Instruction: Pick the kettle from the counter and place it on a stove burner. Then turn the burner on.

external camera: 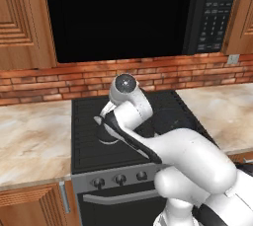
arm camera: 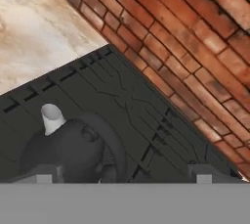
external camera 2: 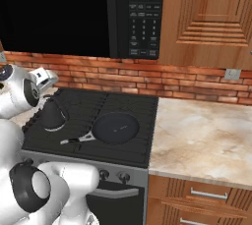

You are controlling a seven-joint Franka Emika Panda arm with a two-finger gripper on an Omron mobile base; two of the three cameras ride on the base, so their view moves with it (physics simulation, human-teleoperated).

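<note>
in the left base view, the white arm with dark joints rose from the lower right and bent over the middle of the frame, covering much of the black matte stove burner grate (external camera: 84, 121) with its thin raised bars. a dark rounded shape, the small dark grey cone-shaped kettle (external camera: 105, 134), showed just left of the arm on the grate, mostly hidden. the beige, tan-veined marble-look counter (external camera: 29, 138) ran along the left and right of the stove. three small round silver-grey knobs (external camera: 120, 178) sat in a row on the stove front at lower centre.

in the right base view, the kettle (external camera 2: 52, 115) stood upright on the left part of the burner grate (external camera 2: 125, 103), at the left middle of the frame. the gripper (external camera 2: 45, 79) hung just above it, its fingers hard to make out. a flat round black pan with a straight handle (external camera 2: 114, 128) lay on the grate just right of the kettle, apart from it. the counter (external camera 2: 204, 135) filled the right middle.

in the hand view, the kettle (arm camera: 73, 152) sat at lower left on the grate (arm camera: 146, 120), its short pale spout pointing up-left. the two light grey finger tips stood wide apart at the bottom edge, one on each side of the kettle, open and gripping nothing. the counter (arm camera: 34, 27) showed at upper left.
</note>
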